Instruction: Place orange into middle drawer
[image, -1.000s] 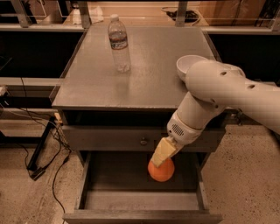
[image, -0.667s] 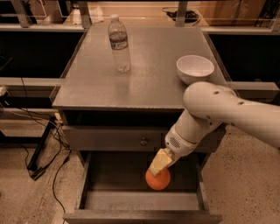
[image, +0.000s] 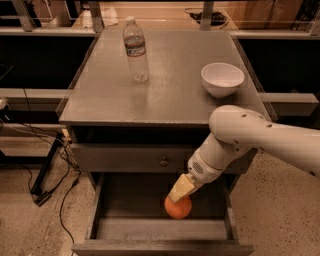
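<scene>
The orange (image: 178, 208) is inside the open middle drawer (image: 160, 229), right of its centre, low over or on the bare floor. My gripper (image: 181, 190) reaches down into the drawer from the right. Its cream fingers (image: 183, 186) sit on top of the orange and seem to hold it. The white arm (image: 250, 137) comes in from the right edge and hides part of the closed drawer front above.
Above the open drawer is a closed grey drawer front with a small round knob (image: 163, 161). On the cabinet top (image: 165, 90) stand a clear water bottle (image: 135, 50) at the back left and a white bowl (image: 222, 79) at the right. Cables (image: 45, 175) lie on the floor at left.
My gripper has moved down and slightly left with the orange, deeper into the open drawer. The arm has lowered and uncovered the white bowl.
</scene>
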